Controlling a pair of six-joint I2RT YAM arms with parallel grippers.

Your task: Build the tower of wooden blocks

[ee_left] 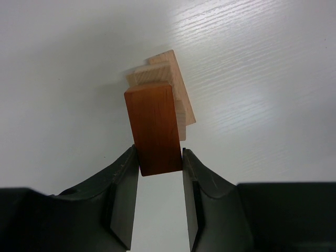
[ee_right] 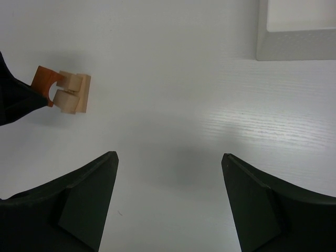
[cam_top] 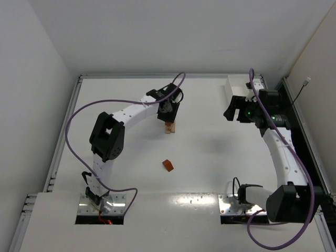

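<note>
**A:** Where does the wood block tower stand?

**B:** On the white table, about mid-width and toward the far side, directly under the left gripper. A loose reddish-orange wedge lies apart from it, nearer the arm bases.

**A:** What is that pincer doing?

**B:** It is clamped on the reddish-orange block at the top of the stack. Its two fingers press the block's side faces at the near end.

**A:** Which way does the block point?

**B:** In the left wrist view its long axis runs straight away from the fingers, up the picture with a slight lean to the left. The tan blocks sit just beyond it, touching it, and step out to the right with their grain showing.

**A:** And seen from the other arm?

**B:** The right wrist view shows a curved notch in the orange piece where it meets the tan ones.

**A:** The right gripper?

**B:** Its jaws are wide apart with nothing between them. It hangs over bare table well to the right of the tower, near the white tray in the far right corner.
</note>
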